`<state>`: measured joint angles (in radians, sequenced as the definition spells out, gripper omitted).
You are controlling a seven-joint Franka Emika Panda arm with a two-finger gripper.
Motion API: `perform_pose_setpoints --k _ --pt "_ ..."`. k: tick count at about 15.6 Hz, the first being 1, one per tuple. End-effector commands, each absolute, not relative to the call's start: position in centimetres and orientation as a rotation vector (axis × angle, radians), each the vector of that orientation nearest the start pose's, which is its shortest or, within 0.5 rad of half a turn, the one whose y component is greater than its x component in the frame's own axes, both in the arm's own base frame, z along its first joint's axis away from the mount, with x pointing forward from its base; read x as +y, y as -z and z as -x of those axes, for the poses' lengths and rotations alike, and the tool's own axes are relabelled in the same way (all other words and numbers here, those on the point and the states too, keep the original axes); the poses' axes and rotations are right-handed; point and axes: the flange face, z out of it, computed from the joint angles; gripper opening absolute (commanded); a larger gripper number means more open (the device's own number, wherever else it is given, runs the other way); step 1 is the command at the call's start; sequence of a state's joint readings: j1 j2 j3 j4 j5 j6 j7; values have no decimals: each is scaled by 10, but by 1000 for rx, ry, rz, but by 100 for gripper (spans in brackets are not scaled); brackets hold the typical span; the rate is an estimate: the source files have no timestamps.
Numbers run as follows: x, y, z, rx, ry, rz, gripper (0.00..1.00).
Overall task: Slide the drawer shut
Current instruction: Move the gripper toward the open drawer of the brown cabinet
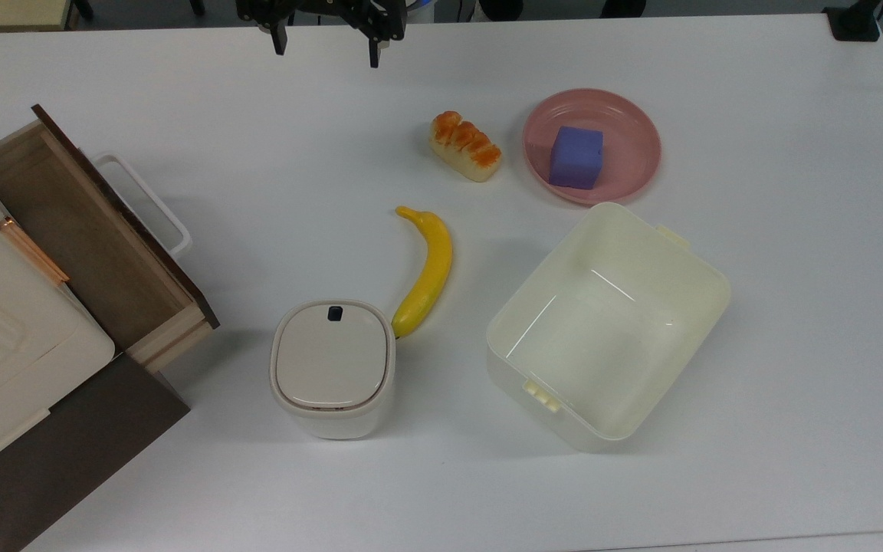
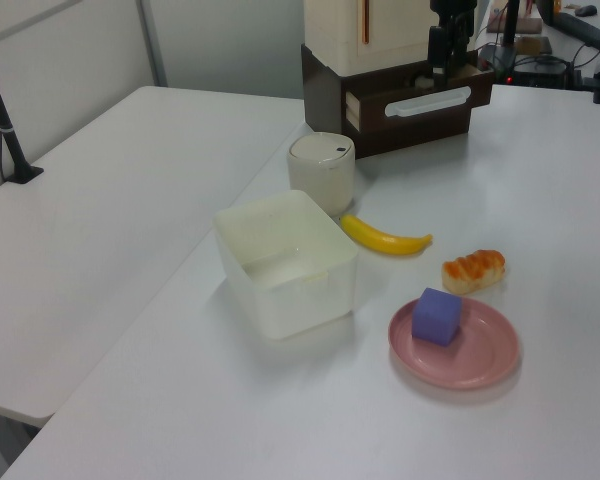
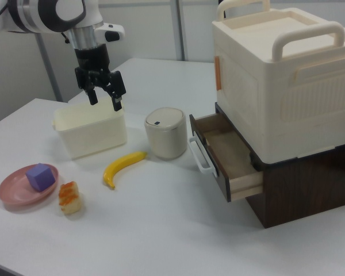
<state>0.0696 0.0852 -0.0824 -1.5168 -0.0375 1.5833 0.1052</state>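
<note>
In the top view, at the far left, the drawer (image 1: 96, 245) stands pulled out of its dark brown cabinet (image 1: 66, 452), open to the desk (image 1: 794, 345). It is a shallow box with light-wood sides and a brown inner floor, nothing lying in it. Its dark brown front panel faces the top view's right and carries a white rectangular loop handle (image 1: 146, 201). A cream plastic crate (image 1: 4, 330) with carrying handles sits on top of the cabinet, over the drawer's back part.

Just to the right of the drawer stands a small white lidded bin (image 1: 332, 366), and a banana (image 1: 426, 272) lies touching or nearly touching its far corner. My hand (image 1: 326, 42) hangs at the top edge above the desk, well apart from the drawer, fingers spread and holding nothing.

Further right lie a bread roll (image 1: 466, 146), a pink plate (image 1: 625, 126) bearing a purple cube (image 1: 576, 157), and nearer the camera an empty cream tub (image 1: 610, 322).
</note>
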Motion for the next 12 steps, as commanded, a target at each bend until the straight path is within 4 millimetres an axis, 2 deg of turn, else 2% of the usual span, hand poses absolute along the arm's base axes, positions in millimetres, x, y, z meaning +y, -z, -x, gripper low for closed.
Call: perform_pose_setpoints --k 1,5,7,8,12 --pt "-11 -605 -579 -7 -8 3162 100" --pt "-11 -606 -581 -52 19 3162 100" --pt "-11 -605 -582 -84 26 3162 86" --pt "-11 -605 -582 -91 26 3160 63" --pt "-8 -604 -582 -98 23 3159 8"
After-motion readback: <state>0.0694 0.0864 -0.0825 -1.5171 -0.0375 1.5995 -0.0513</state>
